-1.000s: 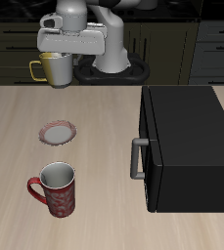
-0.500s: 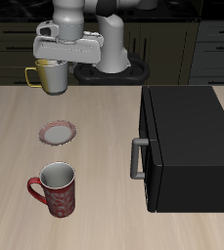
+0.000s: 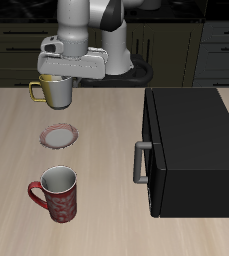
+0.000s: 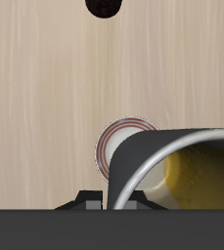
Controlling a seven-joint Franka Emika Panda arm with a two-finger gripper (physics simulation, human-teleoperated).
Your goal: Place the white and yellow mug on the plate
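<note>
One mug to park: we've got the white and yellow mug (image 3: pixel 54 90) clamped in the gripper (image 3: pixel 58 77), probably by its rim, hanging above and just behind the plate (image 3: pixel 58 135), so center it before lowering gently.

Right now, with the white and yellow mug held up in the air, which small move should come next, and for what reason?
Probably a short move toward the table's front edge, then down. The gripper holds the white and yellow mug clear of the table, and the plate lies bare, nearer the front edge. In the wrist view the mug covers only part of the plate, so it does not seem centred yet.
</note>
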